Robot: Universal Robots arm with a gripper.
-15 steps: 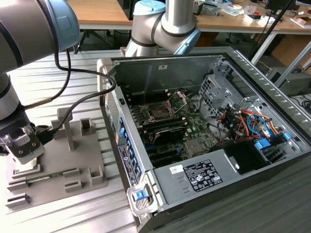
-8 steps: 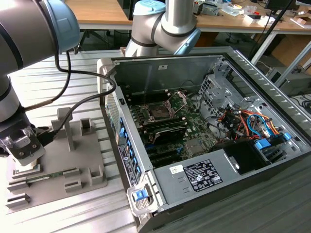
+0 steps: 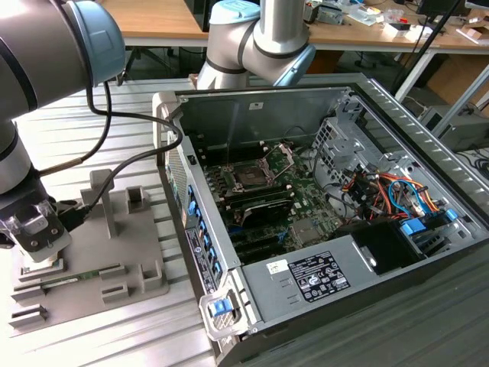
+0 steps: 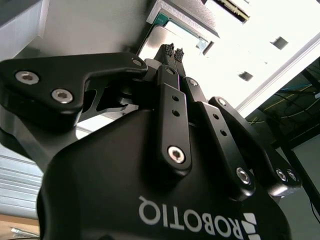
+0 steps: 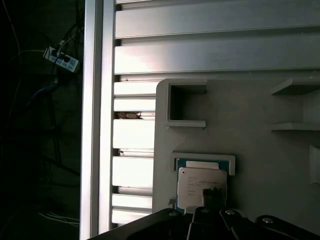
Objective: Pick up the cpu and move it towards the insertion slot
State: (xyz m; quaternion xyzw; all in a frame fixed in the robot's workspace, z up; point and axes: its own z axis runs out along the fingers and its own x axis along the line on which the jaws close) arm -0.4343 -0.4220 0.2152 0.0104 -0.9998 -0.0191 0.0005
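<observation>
Slatted aluminium table (image 3: 84,115) carries a grey moulded plastic tray (image 3: 114,252) at the exterior view's left. Over it hangs the black hand (image 4: 173,51), fingertips clenched together. Beneath lies the small square silvery cpu (image 5: 200,182), flat in its tray pocket. Well right, the silver-framed insertion slot (image 3: 250,177) sits inside an open metal computer case (image 3: 306,275).

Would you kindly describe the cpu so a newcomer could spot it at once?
Start at the grey tray on the exterior view's left of the open computer case. In the first wrist view the cpu lies in a small framed recess of it, close by the gripper. It is square with a pale silvery top, unlike the long thin green memory stick.
</observation>
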